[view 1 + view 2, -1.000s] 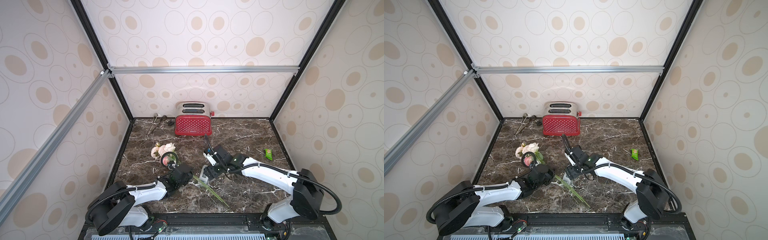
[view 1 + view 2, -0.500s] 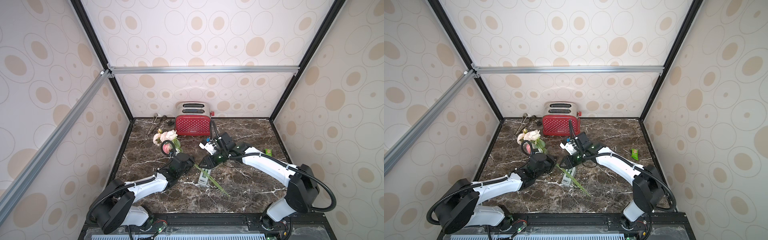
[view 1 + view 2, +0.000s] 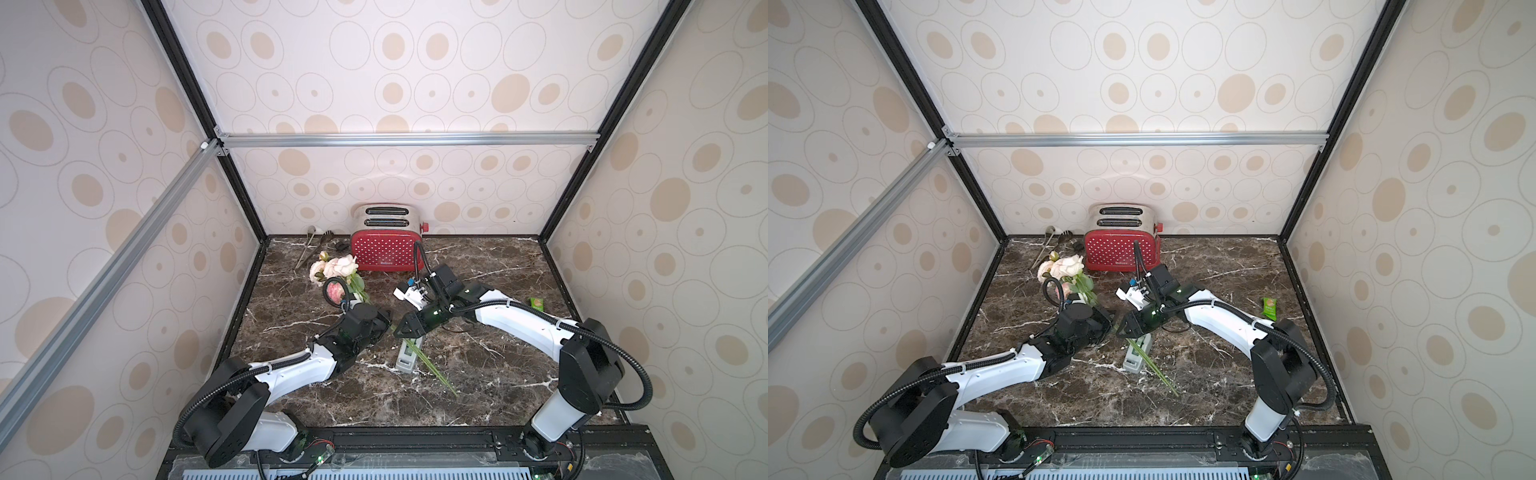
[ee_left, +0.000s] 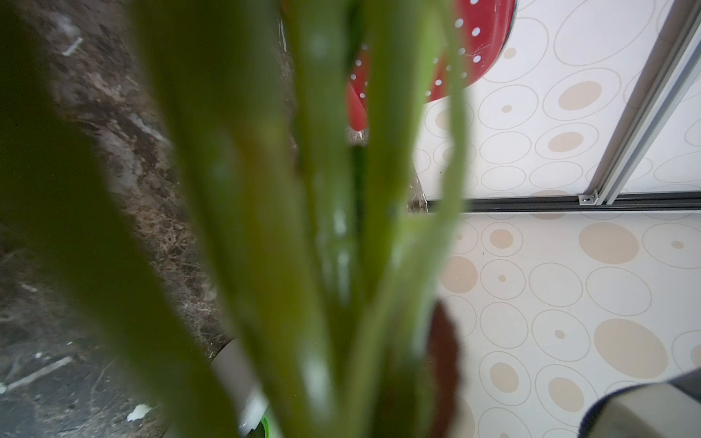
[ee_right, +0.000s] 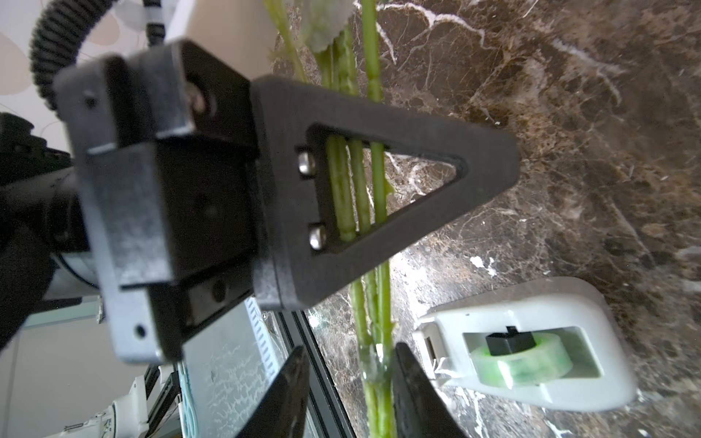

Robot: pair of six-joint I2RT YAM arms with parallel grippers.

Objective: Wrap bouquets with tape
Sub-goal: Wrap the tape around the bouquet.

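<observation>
1. Nearest us, the bouquet's point(image 3: 343, 266) thin green stem ends trail toward 5 o'clock over the marble tabletop point(image 3: 498, 374).
2. Just toward 6 o'clock from the table's centre lies the grey-white tape dispenser point(image 3: 407, 355), with its long side running 12 to 6. In both top views the stems cross over it. We cannot tell whether they touch it.
3. In the right wrist view the dispenser point(image 5: 531, 341) shows its pale green roll. The stems point(image 5: 375, 295) run just beside its cutter end.
4. At the centre, the right gripper point(image 3: 397, 332) reaches in from 3 o'clock. Its fingers stand partly spread either side of the stems, with a gap showing on one side, so we see no firm pinch.
5. Close beside it, the left gripper point(image 3: 385, 323) comes in from 8 o'clock, pressed together on the stems higher up. The stems show through its triangular finger point(image 5: 379, 197).
6. The left wrist view is filled with blurred green stems point(image 4: 322, 227).
7. The pink and cream flower heads sit toward 10 o'clock.
8. A green snack packet point(image 3: 537, 304) lies at 3 o'clock.
9. Farthest away, a red polka-dot toaster point(image 3: 386, 249) stands at 12 o'clock by the back wall, with metal utensils point(image 3: 307, 249) at 11 o'clock.
</observation>
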